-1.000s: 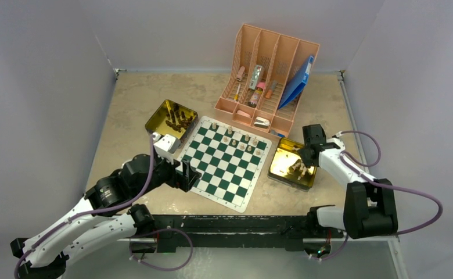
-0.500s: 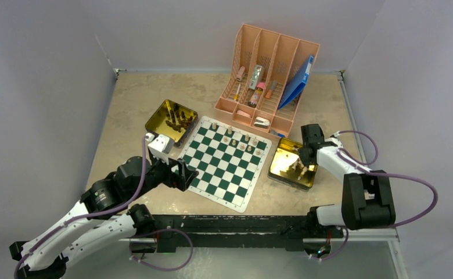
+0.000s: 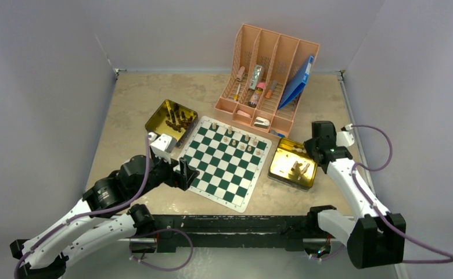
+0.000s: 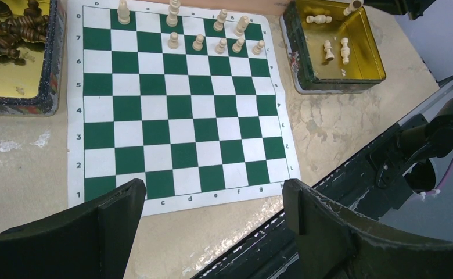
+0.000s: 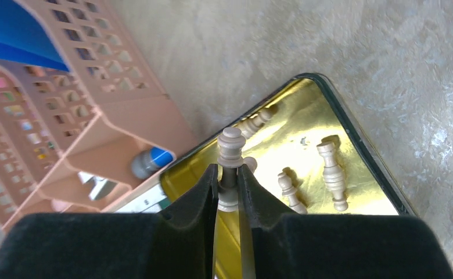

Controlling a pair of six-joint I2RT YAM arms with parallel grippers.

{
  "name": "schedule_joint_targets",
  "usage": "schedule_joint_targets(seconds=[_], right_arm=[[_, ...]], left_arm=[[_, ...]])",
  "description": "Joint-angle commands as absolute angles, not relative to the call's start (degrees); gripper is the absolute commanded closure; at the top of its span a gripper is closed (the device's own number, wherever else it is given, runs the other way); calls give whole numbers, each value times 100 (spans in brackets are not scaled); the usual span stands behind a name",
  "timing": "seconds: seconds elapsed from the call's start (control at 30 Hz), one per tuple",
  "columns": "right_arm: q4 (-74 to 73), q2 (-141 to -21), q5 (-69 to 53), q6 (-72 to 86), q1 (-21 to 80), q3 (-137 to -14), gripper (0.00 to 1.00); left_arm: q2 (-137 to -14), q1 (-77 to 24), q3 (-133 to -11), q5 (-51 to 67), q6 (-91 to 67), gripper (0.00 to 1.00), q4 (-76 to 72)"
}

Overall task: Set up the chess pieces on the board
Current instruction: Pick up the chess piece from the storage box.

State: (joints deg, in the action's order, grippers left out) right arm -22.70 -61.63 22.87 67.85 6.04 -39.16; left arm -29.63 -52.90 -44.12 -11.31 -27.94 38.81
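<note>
The green-and-white board (image 3: 227, 163) lies mid-table, and several pale chess pieces (image 3: 233, 138) stand on its two far rows (image 4: 212, 36). Dark pieces (image 3: 178, 120) lie in the left gold tin (image 4: 15, 96). More pale pieces (image 5: 331, 174) lie in the right gold tin (image 3: 277, 167). My right gripper (image 5: 229, 174) hangs above that tin, shut on a pale chess piece (image 5: 231, 145) whose turned top sticks out past the fingertips. My left gripper (image 4: 212, 192) is open and holds nothing, hovering over the board's near edge (image 3: 184, 174).
A pink desk organiser (image 3: 268, 81) with markers, tubes and a blue folder (image 3: 298, 81) stands behind the board. A black rail (image 3: 230, 224) runs along the table's near edge. Grey walls close in the left, back and right sides.
My right gripper has shut on a pale piece inside the right tin and risen with it. The left arm has barely shifted.
</note>
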Motion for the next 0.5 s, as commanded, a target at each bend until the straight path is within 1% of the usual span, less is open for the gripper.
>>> schedule_joint_targets(seconds=[0.0, 0.07, 0.23, 0.33, 0.47], right_arm=[[-2460, -5667, 2402, 6307, 589, -4367, 85], [-2151, -5402, 2144, 5801, 589, -4400, 88], [-972, -4613, 846, 4383, 590, -4077, 93], [-184, -4167, -399, 3617, 589, -3779, 93], [775, -3749, -2102, 3302, 601, -3353, 91]], left_arm=[[-2881, -5300, -4442, -1043, -2812, 12, 3720], [-2771, -5300, -4441, -985, -2791, 12, 3669], [-2567, -5300, -4412, -937, -3130, 14, 3638], [-2653, -5300, -4435, -760, -3436, 17, 3645], [-2942, -5300, -4473, -581, -3677, 20, 3520]])
